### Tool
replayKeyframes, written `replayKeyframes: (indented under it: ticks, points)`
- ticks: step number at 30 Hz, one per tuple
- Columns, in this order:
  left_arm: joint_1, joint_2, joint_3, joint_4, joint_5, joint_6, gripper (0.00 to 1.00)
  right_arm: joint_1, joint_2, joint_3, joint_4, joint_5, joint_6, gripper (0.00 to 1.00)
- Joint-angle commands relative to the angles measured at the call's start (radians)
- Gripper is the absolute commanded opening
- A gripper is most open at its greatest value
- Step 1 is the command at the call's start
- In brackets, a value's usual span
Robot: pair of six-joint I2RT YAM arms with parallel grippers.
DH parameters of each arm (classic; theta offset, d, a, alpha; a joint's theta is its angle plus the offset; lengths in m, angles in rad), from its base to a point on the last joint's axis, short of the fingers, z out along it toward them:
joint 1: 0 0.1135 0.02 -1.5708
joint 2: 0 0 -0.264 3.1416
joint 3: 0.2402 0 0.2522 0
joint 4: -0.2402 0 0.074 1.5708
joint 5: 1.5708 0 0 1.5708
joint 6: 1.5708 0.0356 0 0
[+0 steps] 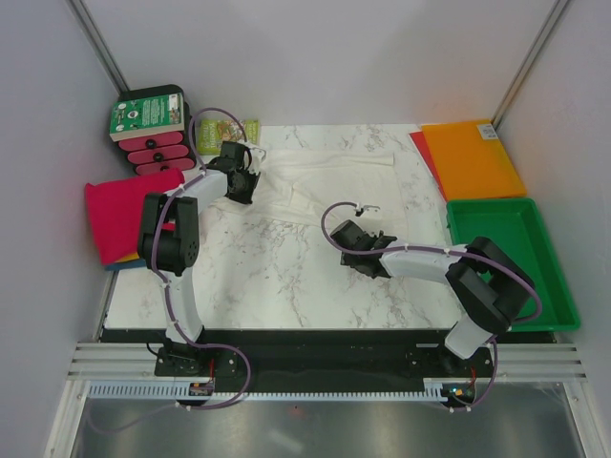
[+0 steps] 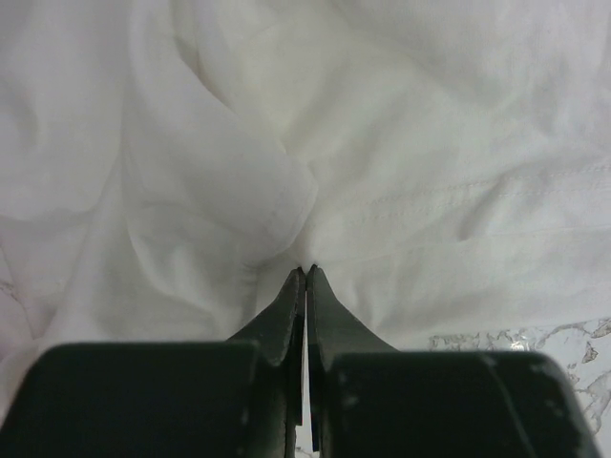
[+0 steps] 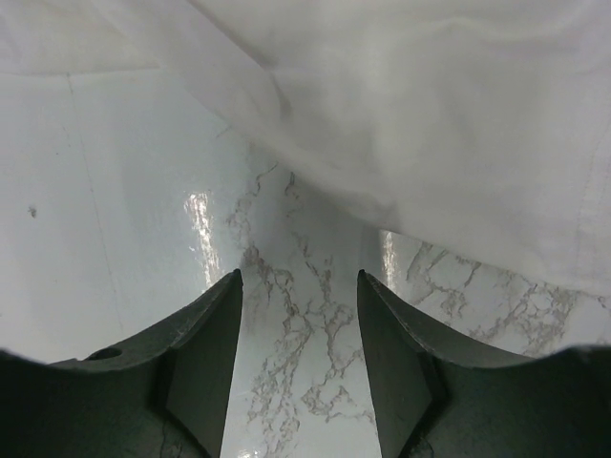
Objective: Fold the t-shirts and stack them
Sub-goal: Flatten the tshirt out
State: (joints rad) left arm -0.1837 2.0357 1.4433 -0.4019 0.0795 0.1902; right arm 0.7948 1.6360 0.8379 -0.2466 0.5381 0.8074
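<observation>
Top view, white t-shirt (image 1: 325, 176): it is spread, wrinkled, over the far middle of the marble tabletop (image 1: 277, 286).
Top view, pile (image 1: 129, 215): a folded magenta shirt is seen at the left edge of the tabletop, with slivers of orange and blue showing beneath it, well apart from the white one.
Top view, left gripper (image 1: 243, 176): it is placed at the left border of the white t-shirt.
Top view, right gripper (image 1: 346, 234): it is placed just beside the shirt's near border, over bare marble.
Top view, writing: a green label is carried by the box (image 1: 148, 119) at the far left and print by a small green packet (image 1: 250, 131). Neither can be read at this size.
Left wrist view, jaws: they are pressed together on a pinch of white cloth, and folds are drawn toward the tips.
Left wrist view, handling: the cloth is judged thin, light and limp. It would sag and bunch if lifted at one point, so hemmed borders or corners are preferred holds, taken at two points.
Left wrist view, stitching: a hem seam is visible, and no brand or print.
Right wrist view, jaws: they are held apart with nothing between them, and the shirt's edge lies just ahead.
Right wrist view, surface: the glossy marble is judged slippery, so the cloth could slide when dragged.
</observation>
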Motion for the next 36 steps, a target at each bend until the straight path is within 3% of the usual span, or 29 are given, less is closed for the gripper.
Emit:
replayKeyframes:
  ticks: [1,9,17,27,36]
  points:
    - [0.000,-0.040,-0.007,0.017,-0.009,-0.006,0.02,0.023,-0.007,0.003,0.015,0.005,0.029,0.59]
    - [0.001,-0.282,-0.075,0.017,0.046,-0.031,0.02,0.017,-0.122,-0.010,-0.036,0.108,0.038,0.60]
    - [0.003,-0.472,-0.196,-0.038,0.098,-0.028,0.02,-0.098,-0.215,-0.095,-0.057,0.094,0.091,0.63]
    - [0.003,-0.502,-0.336,-0.018,0.105,-0.015,0.02,-0.330,-0.251,-0.181,-0.039,0.048,0.073,0.70]
    - [0.003,-0.493,-0.324,-0.018,0.106,-0.015,0.02,-0.362,-0.139,-0.140,-0.003,0.007,0.055,0.69]
